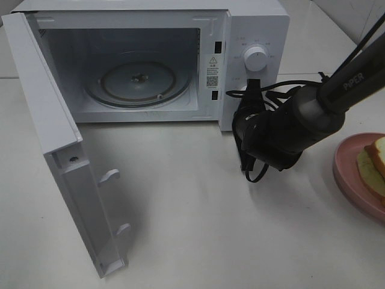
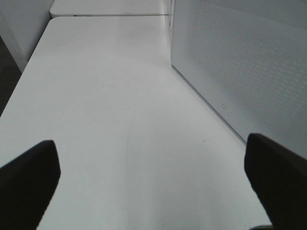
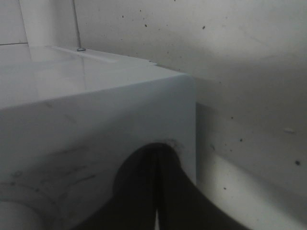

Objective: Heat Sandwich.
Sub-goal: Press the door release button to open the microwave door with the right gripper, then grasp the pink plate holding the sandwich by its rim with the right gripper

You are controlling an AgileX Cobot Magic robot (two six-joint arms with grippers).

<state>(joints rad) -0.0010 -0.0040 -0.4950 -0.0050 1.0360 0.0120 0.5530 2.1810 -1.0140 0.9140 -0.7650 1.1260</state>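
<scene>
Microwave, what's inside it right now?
Only the glass turntable, with nothing on it. The sandwich sits outside on the pink plate. The cavity's ceiling is hidden by the microwave's top.

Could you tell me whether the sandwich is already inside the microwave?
No, the sandwich sits on the pink plate at the right edge of the exterior view, and the microwave shows only its bare glass turntable.

The microwave (image 1: 258, 30) is placed on the surface (image 1: 198, 211) in the upper half of the frame, with its door (image 1: 54, 150) swung open at the left. The turntable (image 1: 138, 81) lies inside it. At the right edge, the sandwich (image 1: 373, 165) is laid on the plate (image 1: 343, 171).
</scene>
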